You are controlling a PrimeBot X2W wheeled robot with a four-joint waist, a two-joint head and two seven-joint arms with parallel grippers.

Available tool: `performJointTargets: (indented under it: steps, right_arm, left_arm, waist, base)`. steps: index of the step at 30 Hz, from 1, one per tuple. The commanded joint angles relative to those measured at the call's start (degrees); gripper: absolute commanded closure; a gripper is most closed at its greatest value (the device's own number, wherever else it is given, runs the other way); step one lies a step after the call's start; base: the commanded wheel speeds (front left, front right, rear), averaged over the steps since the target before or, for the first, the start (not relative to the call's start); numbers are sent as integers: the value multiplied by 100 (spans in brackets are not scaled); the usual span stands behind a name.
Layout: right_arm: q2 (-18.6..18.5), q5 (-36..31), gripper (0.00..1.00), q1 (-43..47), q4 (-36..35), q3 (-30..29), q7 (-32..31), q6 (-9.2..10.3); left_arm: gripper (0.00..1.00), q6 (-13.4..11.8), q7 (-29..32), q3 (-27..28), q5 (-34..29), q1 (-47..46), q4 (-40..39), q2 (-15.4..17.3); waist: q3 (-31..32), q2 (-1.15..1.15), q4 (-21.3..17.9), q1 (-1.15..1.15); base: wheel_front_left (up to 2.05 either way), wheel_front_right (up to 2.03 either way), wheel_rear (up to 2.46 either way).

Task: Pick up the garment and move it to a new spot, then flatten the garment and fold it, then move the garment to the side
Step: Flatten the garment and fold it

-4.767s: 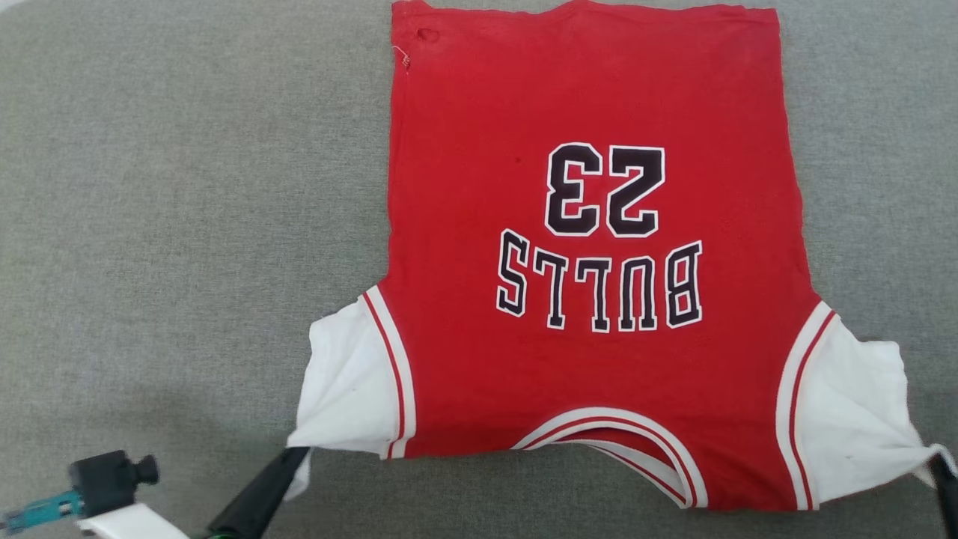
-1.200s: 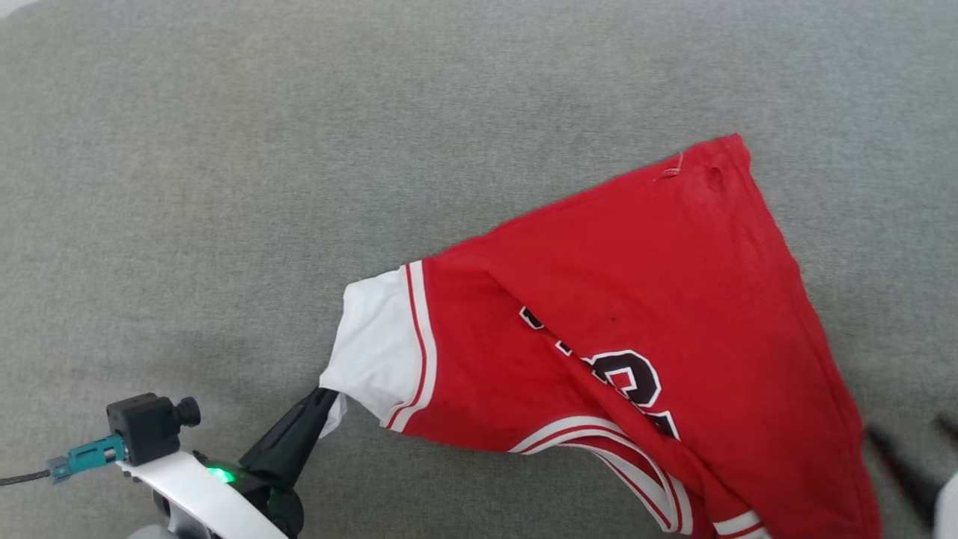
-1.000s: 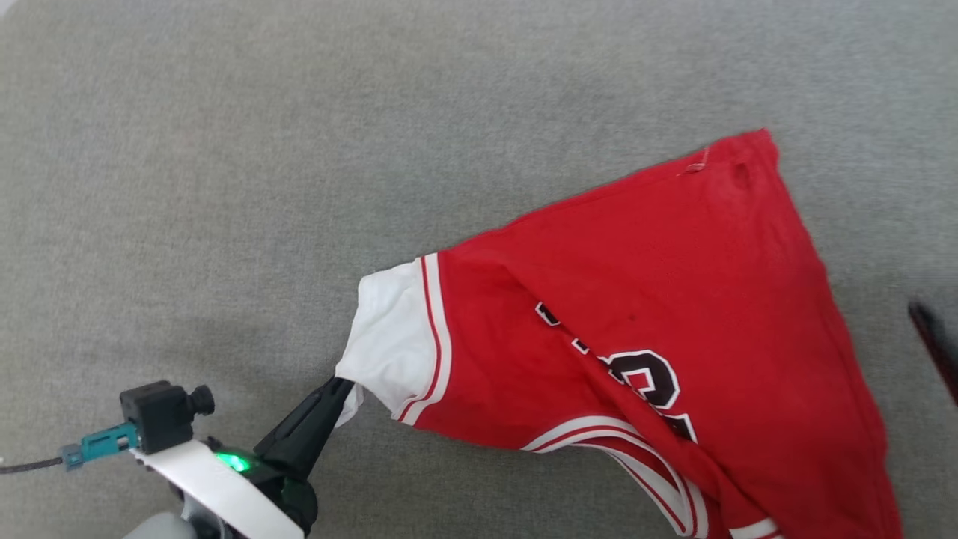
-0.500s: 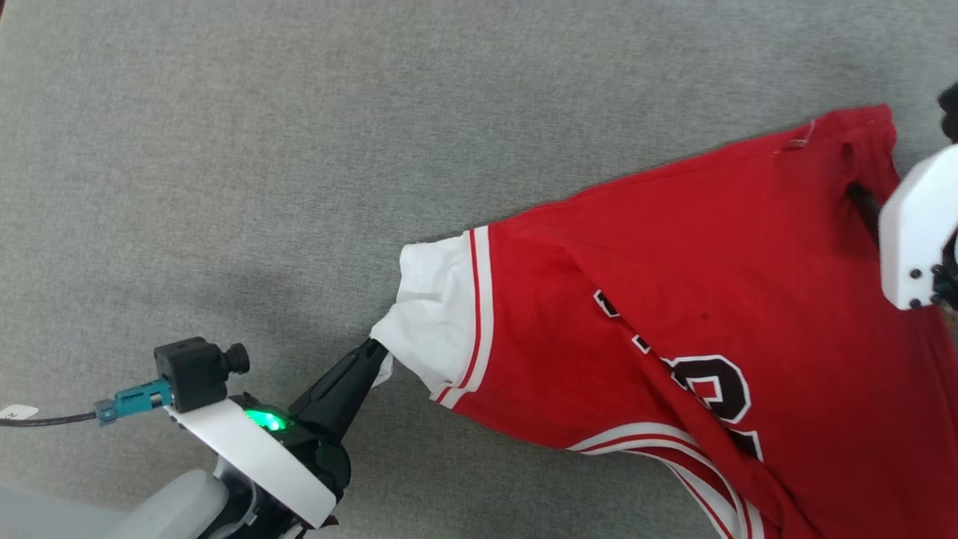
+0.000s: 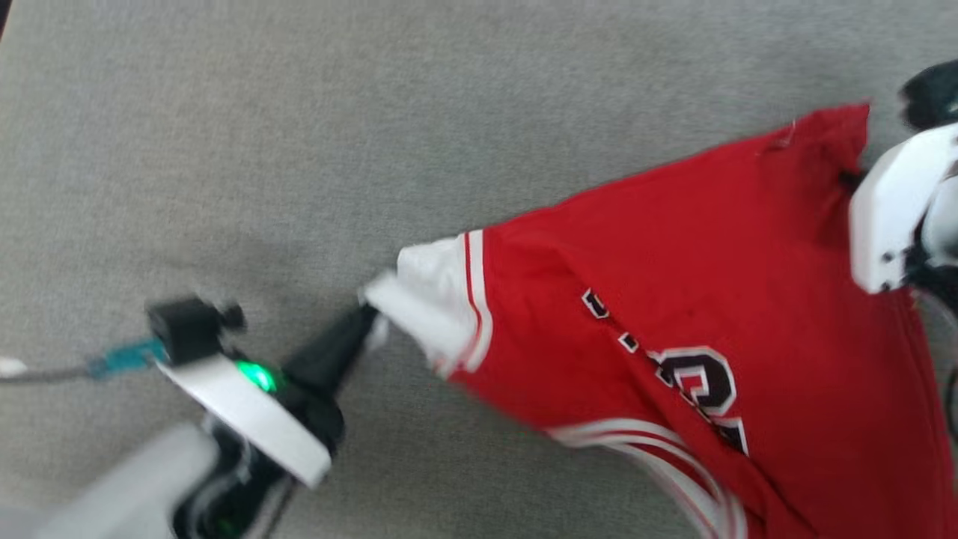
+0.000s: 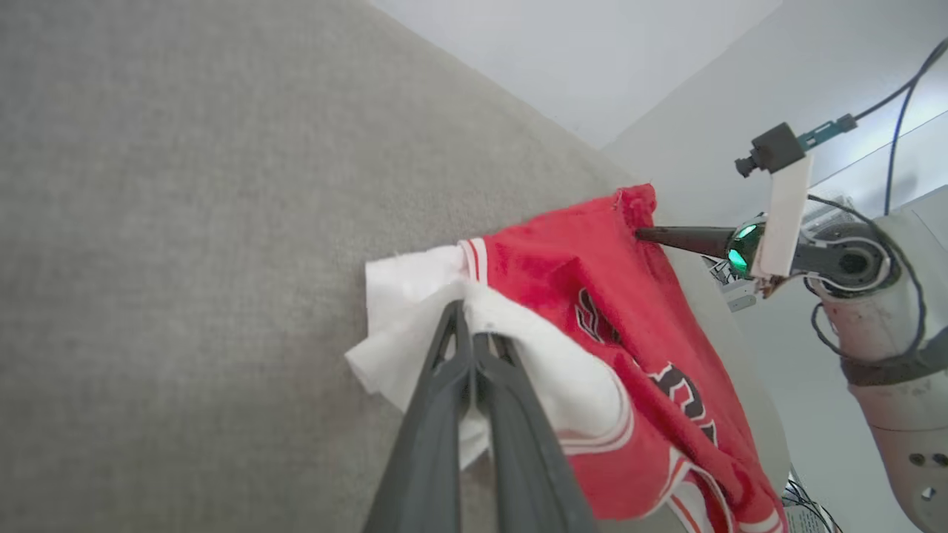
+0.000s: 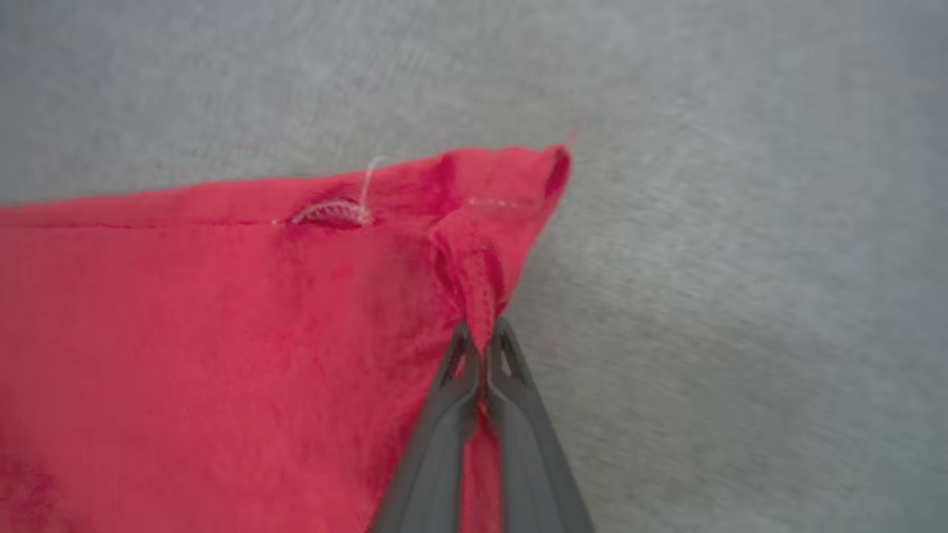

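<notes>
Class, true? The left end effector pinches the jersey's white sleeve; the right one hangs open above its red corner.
No: the right end effector is shut on the red corner of the jersey, as the right wrist view shows. The left end effector pinches the white sleeve.

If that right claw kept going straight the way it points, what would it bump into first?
The red shirt: the right gripper pinches a fold near its corner. Beyond that, probably the grey surface.

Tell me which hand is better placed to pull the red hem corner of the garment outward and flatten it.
Probably the right hand: it is shut on the hem corner of the garment. The left hand is shut on the white sleeve, at the other end.
</notes>
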State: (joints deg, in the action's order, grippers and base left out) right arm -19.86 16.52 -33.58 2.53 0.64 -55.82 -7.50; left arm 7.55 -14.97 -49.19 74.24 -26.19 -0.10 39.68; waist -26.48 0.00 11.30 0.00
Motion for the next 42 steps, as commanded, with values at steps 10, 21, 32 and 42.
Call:
performJointTargets:
  steps: [10,21,32,42]
  right_arm:
    - [227,-374,100,-1418,474,-700,1091,1]
    - [725,-1383,100,-3434,1299,-1705,2891,22]
    - [889,-2020,100,-4288,2127,-2201,3888,32]
    - [866,-1718,100,-2817,2260,-1986,3941,15]
  left_arm:
    - [100,-13,279,452,964,-2002,487,385]
    - [100,-20,1003,1368,1522,-4875,2586,288]
    - [100,-21,1262,1888,1892,-5853,2900,54]
    - [100,-14,1191,1597,1964,-3537,1328,12]
  waist:
    - [53,0,-718,0]
    - [-306,0,-1133,0]
    - [-136,0,-1234,0]
    - [-44,0,-1120,0]
  base:
    - [0,0,0]
    - [0,0,0]
    - [0,0,0]
    - [0,0,0]
